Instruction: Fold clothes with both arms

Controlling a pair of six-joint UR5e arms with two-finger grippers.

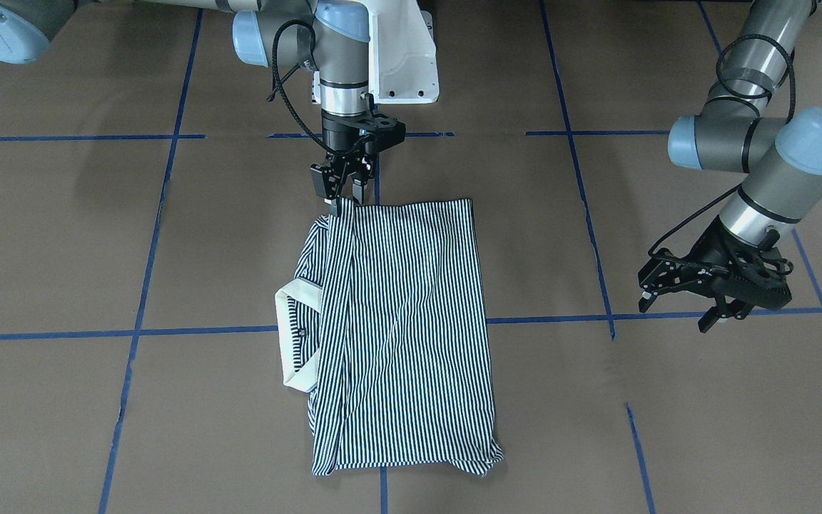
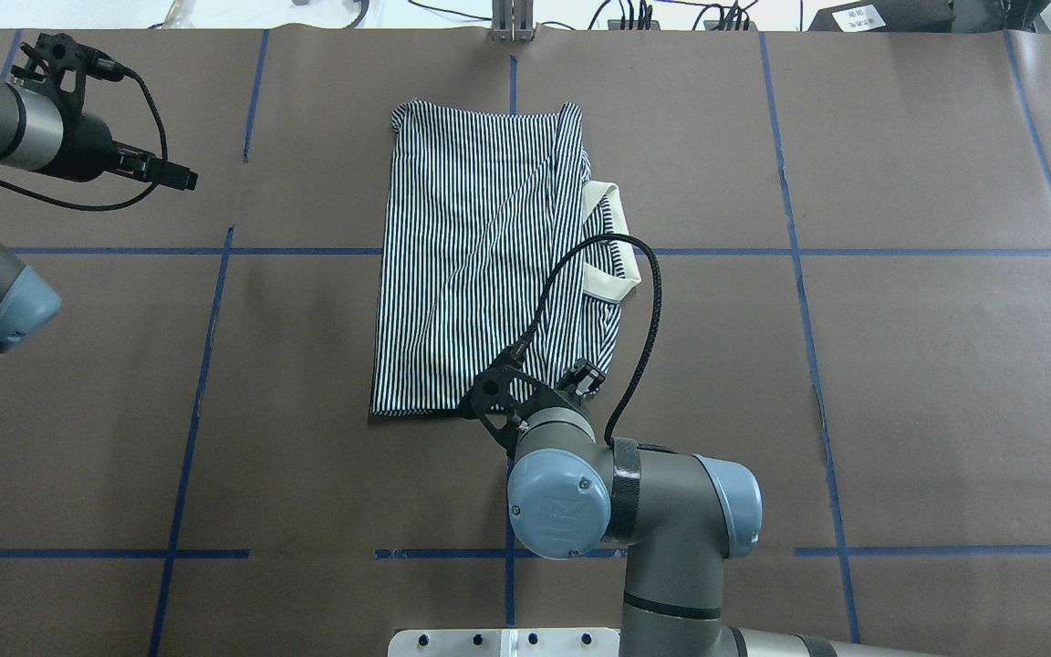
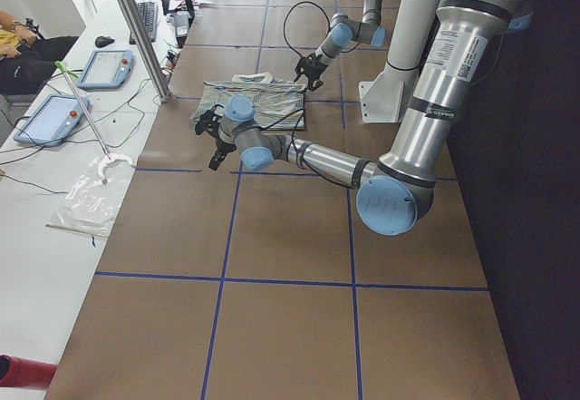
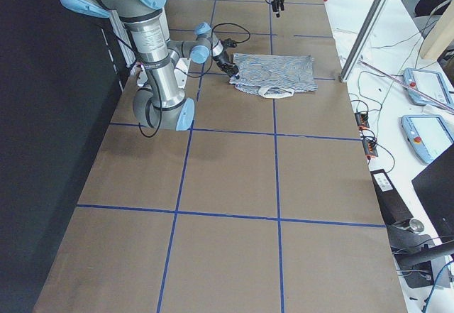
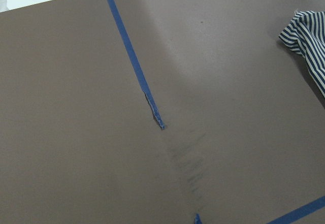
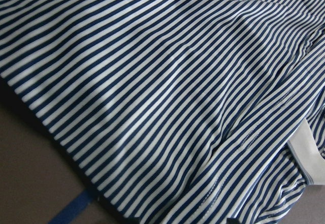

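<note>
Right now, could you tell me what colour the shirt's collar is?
The collar is plain cream, clearest in the exterior front-facing view.

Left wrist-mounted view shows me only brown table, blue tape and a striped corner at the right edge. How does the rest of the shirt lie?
Observer: The polo shirt lies as a long rectangle in the middle of the table, its cream collar sticking out of one long side.
Operator: Where's the right hand?
Observer: The right hand is at the shirt's corner nearest the pedestal, collar side.
Operator: And my left hand?
Observer: The left hand is open, over bare table, apart from the shirt.
</note>
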